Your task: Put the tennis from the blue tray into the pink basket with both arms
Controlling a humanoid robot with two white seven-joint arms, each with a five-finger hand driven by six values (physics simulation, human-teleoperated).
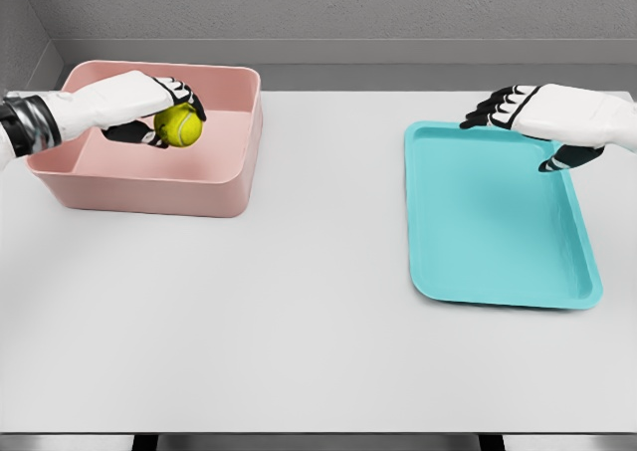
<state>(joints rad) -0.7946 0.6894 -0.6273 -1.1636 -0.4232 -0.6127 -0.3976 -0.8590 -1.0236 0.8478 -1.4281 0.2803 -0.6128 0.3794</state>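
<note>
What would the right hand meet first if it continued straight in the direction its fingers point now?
The right hand points left, above the far end of the blue tray. Past the tray's corner that line crosses only bare table; further along stands the pink basket, though height and depth are unclear.

A bare test bench in a simulator: a plain white table [299, 322] against a grey wall [328, 13], holding only a pink basket [149, 187] and blue tray [498, 222].
</note>
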